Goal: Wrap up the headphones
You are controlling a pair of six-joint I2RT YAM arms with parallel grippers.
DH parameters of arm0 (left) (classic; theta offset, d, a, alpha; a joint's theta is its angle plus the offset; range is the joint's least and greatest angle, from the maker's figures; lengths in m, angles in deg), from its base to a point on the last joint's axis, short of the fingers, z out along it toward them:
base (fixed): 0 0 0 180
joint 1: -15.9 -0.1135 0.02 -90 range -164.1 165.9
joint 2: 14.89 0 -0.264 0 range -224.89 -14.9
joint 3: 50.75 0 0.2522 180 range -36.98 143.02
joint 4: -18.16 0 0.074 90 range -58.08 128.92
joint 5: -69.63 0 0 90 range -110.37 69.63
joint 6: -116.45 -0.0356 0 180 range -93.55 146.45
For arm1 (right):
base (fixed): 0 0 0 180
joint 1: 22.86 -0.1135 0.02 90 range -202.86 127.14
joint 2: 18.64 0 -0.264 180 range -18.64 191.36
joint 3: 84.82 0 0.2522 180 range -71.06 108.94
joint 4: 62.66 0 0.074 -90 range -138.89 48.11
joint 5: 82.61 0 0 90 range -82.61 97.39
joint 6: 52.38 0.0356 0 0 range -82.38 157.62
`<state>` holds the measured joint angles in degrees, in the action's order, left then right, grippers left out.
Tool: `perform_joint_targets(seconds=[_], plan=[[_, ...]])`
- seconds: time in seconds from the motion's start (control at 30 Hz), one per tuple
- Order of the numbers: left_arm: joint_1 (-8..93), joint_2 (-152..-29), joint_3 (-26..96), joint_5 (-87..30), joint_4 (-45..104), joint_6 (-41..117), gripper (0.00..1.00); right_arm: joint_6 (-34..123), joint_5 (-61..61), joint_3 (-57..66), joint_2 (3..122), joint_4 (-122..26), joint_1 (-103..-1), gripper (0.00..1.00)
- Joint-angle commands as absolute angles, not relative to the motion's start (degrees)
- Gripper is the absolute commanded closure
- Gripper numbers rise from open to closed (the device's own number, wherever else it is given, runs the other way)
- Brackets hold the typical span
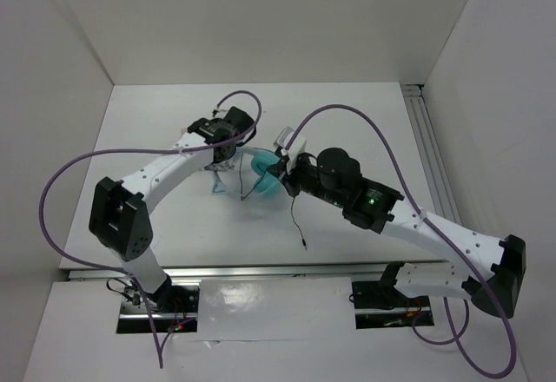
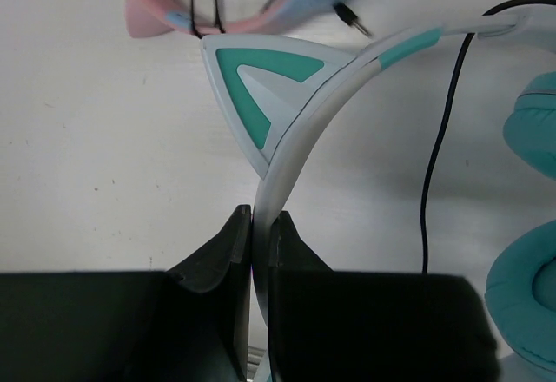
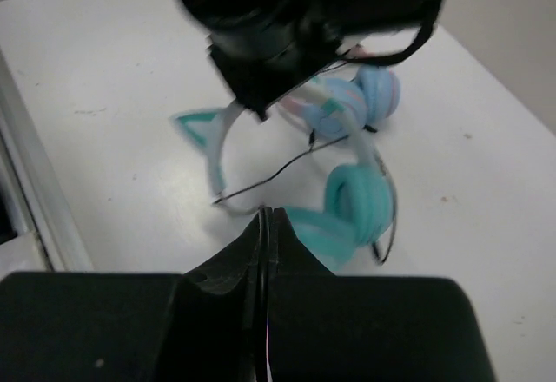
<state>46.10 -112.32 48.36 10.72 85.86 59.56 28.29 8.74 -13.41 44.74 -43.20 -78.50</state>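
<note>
The teal headphones are held up off the table by my left gripper, over mid-table, with their teal cups and pale headband, which carries a teal-and-white cat ear. My left gripper is shut on the headband just below that ear; from above it sits at the headphones' left side. My right gripper is shut, and the thin black cable runs to its tips and appears pinched there. From above, the right gripper is at the cups' right side and the cable's free end trails toward the near edge.
Pink-banded cat-ear headphones with light blue cups lie just beyond the teal pair, close to the left gripper. A metal rail runs along the table's right side. White walls enclose the table on three sides.
</note>
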Motion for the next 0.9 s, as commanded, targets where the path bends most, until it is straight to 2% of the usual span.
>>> perform_joint_targets(seconds=[0.0, 0.2, 0.4, 0.53, 0.73, 0.87], plan=[[50.44, -102.99, 45.39, 9.42, 83.95, 54.94, 1.00, 24.87, 11.52, -9.71, 44.82, -43.09, -76.39, 1.00], [56.94, -92.61, 36.43, 10.03, 84.04, 50.98, 1.00, 21.36, 16.44, -9.71, 43.06, -43.09, -74.54, 1.00], [67.21, -82.24, 33.59, 11.08, 85.62, 51.85, 1.00, 20.22, 20.31, -10.24, 42.45, -43.71, -70.42, 1.00], [72.58, -79.24, 33.59, 11.36, 89.13, 51.95, 1.00, 19.51, 23.30, -9.71, 42.45, -44.23, -67.69, 1.00], [77.95, -79.84, 34.29, 8.45, 89.49, 50.18, 1.00, 18.98, 19.26, -8.66, 44.64, -44.24, -63.38, 1.00], [77.95, -79.85, 38.24, 9.51, 91.51, 50.71, 1.00, 18.46, 21.19, -9.36, 47.44, -44.76, -62.76, 0.93]])
